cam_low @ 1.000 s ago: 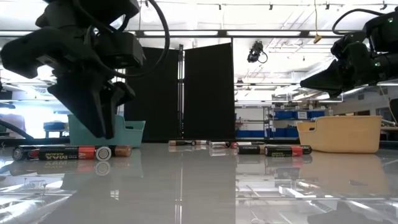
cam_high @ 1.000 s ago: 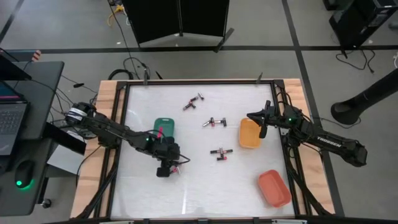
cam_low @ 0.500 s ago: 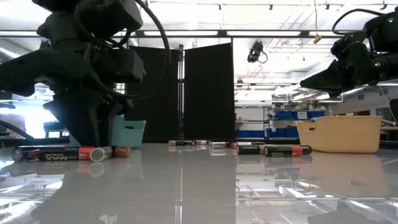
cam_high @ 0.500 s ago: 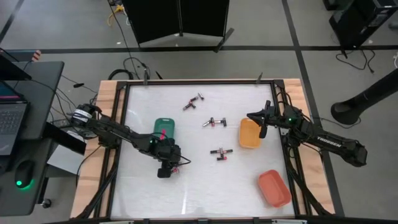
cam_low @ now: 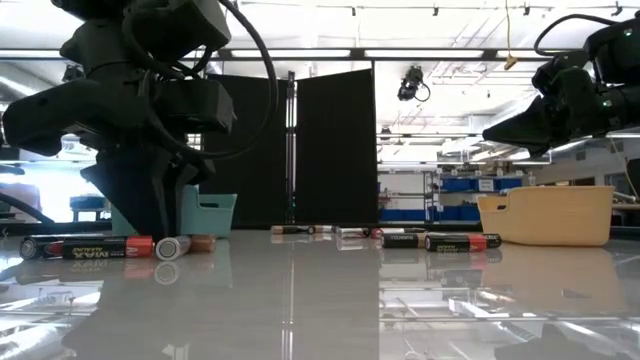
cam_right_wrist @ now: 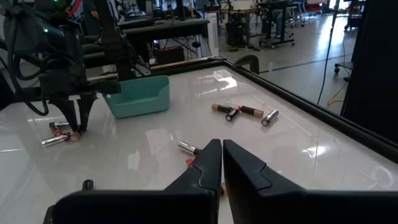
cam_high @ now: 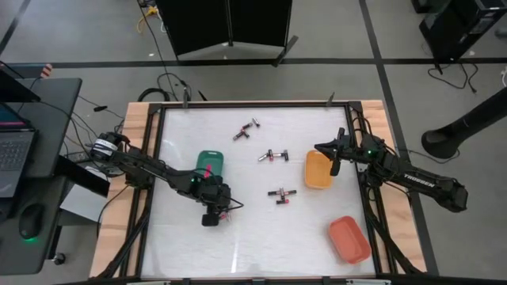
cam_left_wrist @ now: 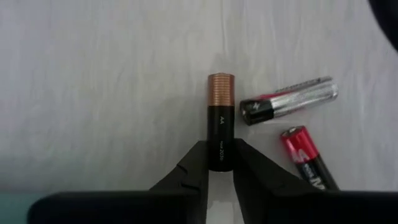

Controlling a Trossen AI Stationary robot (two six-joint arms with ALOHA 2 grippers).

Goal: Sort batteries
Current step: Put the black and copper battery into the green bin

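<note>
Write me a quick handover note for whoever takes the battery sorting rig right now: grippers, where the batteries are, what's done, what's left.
Left gripper: down on the table in front of the green tray, fingers pinching a copper-topped AA battery; not lifted.
Right gripper: shut, empty, waiting above the yellow tray.
Batteries: two more lie beside the gripped one; other loose clusters sit mid-table and toward the far edge.
Done: something red shows in the green tray; orange tray looks empty.
Left: most batteries are unsorted.

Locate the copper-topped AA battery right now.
The copper-topped AA battery lies on the table's front-left part, between the left gripper's closing fingers, beside two other batteries, just in front of the green tray.
</note>
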